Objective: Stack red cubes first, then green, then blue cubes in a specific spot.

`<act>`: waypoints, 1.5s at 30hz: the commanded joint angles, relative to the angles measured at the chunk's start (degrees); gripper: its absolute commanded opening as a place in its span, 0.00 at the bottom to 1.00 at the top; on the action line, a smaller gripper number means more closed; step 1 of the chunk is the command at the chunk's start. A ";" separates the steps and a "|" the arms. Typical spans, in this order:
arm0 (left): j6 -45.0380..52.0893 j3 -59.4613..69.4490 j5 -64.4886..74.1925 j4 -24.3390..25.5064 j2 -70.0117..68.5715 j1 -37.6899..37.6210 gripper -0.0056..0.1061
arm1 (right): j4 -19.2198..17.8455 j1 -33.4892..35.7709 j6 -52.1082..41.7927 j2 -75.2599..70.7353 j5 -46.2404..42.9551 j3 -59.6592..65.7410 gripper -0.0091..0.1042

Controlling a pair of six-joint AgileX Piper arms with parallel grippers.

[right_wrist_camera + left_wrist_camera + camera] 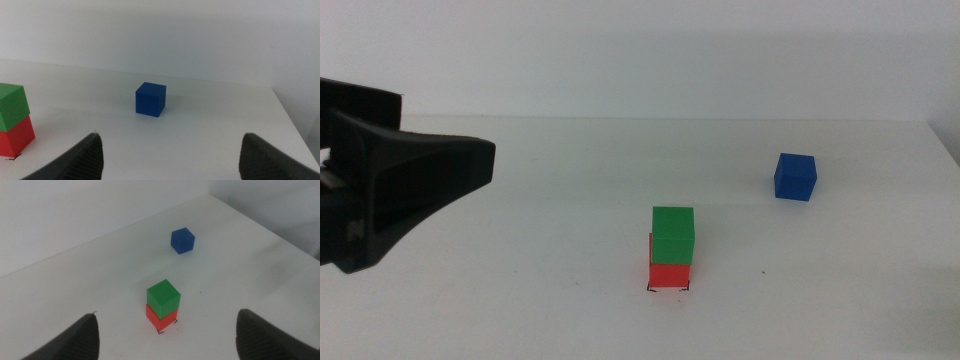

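The green cube (672, 233) sits on the red cube (669, 275), shifted a little to one side. The red cube stands between the two black corner marks (651, 290). The stack also shows in the left wrist view, green (163, 297) over red (159, 317), and at the edge of the right wrist view (11, 105). The blue cube (794, 177) lies alone on the table to the back right (150, 99). My left gripper (470, 165) hovers at the left, well away from the stack, open and empty, fingers (80, 337) wide apart. My right gripper (171, 140) is open and empty, facing the blue cube, out of the middle view.
The white table (520, 260) ends at a right edge (945, 150) not far beyond the blue cube, and a pale wall stands behind. A tiny dark speck (764, 271) lies right of the stack.
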 commanded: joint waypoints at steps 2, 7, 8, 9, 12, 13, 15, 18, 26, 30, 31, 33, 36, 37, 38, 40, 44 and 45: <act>-0.46 0.09 -0.38 -0.26 -0.20 0.00 0.89 | -2.02 -0.53 -0.40 -0.26 -3.42 0.18 0.90; -0.19 0.09 -0.65 -0.24 -0.20 0.00 0.89 | 2.62 -0.53 12.01 1.85 -1.57 -3.23 0.90; -0.19 0.09 -0.79 -0.24 -0.20 0.00 0.89 | 2.62 -0.53 13.47 4.89 1.39 -6.12 0.90; -0.19 0.09 -0.79 -0.24 -0.20 0.00 0.89 | 2.62 -0.53 14.25 7.96 3.48 -9.59 0.90; -0.19 0.09 -1.11 -0.24 -0.20 0.00 0.89 | 7.16 -0.53 16.34 22.21 13.44 -21.16 0.90; -0.19 0.09 -1.20 -0.24 -0.20 0.00 0.89 | 9.66 -0.53 15.54 26.84 18.52 -25.49 0.90; -0.19 0.09 -1.20 -0.24 -0.20 0.00 0.89 | 10.82 -0.53 13.05 34.21 28.09 -32.50 0.90; -0.19 0.09 -1.20 -0.24 -0.20 0.00 0.89 | 11.56 -0.53 13.28 43.50 34.49 -39.60 0.90; -0.19 0.09 -1.20 -0.24 -0.20 0.00 0.89 | 13.43 -0.53 7.84 62.88 25.59 -46.10 0.90; -0.19 0.09 -1.20 0.14 -0.20 0.00 0.89 | 11.57 0.04 8.47 79.72 31.32 -61.27 0.90; -0.19 0.09 -1.20 0.14 -0.20 0.00 0.89 | 10.16 0.66 9.75 83.27 33.08 -65.09 0.90; -0.19 0.09 -1.20 0.14 -0.20 0.00 0.89 | 6.25 1.94 13.04 89.39 36.77 -71.76 0.90; -0.19 0.09 -1.20 0.14 -0.20 0.00 0.89 | 0.89 4.14 17.03 98.26 42.04 -81.62 0.90; -0.19 0.09 -1.20 0.14 -0.20 0.00 0.89 | -0.67 4.87 18.06 101.21 43.72 -84.89 0.90; -0.19 0.09 -1.20 0.14 -0.20 0.00 0.89 | -1.78 5.55 18.21 104.02 45.27 -88.07 0.90; -0.19 0.09 -1.20 0.14 -0.20 0.00 0.89 | -2.23 6.27 18.21 108.83 47.38 -93.80 0.90; -0.19 0.09 -1.20 0.16 -0.20 0.00 0.89 | -2.15 6.26 19.88 117.50 50.02 -101.65 0.90; -0.19 0.09 -1.20 0.16 -0.20 0.00 0.89 | -2.43 6.28 20.21 118.83 50.02 -102.68 0.90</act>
